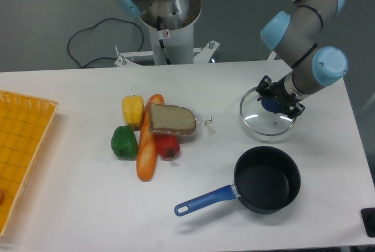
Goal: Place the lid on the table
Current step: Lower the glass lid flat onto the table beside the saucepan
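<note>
Lid [266, 120]: on or just above the counter [76, 199] (unclear which), near the right edge, towards the far side.
Pincer [272, 104]: at the lid's blue knob, fingers either side; closure unclear.
Saucepan [267, 180]: near the front right corner, just in front of the lid, handle pointing left.
Vegetables and bread [171, 121]: clustered mid-counter.
Yellow tray [23, 146]: at the left edge.

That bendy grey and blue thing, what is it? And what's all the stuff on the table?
It's a robot arm, seen by one fixed camera looking down from the front. Its gripper is closed around the blue knob of a glass lid, close above or on the white table; I can't tell which. Nearby sits a black saucepan with a blue handle. In the middle lie toy foods: yellow, green and red peppers, a baguette and bread. A yellow tray is at the left edge.
</note>
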Available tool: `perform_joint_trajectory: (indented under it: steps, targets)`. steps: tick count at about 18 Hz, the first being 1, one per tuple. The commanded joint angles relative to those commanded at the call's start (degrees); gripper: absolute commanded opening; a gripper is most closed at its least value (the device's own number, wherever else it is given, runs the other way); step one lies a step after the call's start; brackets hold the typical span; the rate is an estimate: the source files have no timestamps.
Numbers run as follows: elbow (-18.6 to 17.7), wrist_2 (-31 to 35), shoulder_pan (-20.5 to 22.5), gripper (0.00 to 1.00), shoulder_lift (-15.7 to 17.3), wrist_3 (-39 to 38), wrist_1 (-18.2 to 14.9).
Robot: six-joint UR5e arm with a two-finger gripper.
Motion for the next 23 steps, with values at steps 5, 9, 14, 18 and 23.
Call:
perform_joint_trajectory:
  steps: [5,9,14,18,23]
  targets:
    - [-0.62,0.0,0.09,0.65,0.0,0.62,0.8]
    - [-1.15,0.0,0.18,0.65,-0.09,0.97,0.98]
    - [-1.24,0.0,0.18,0.65,-0.09,0.97,0.98]
    - [-1.33,0.0,0.18,0.65,-0.18,0.97,0.98]
    - [-1.41,0.0,0.18,0.65,-0.44,0.97,1.06]
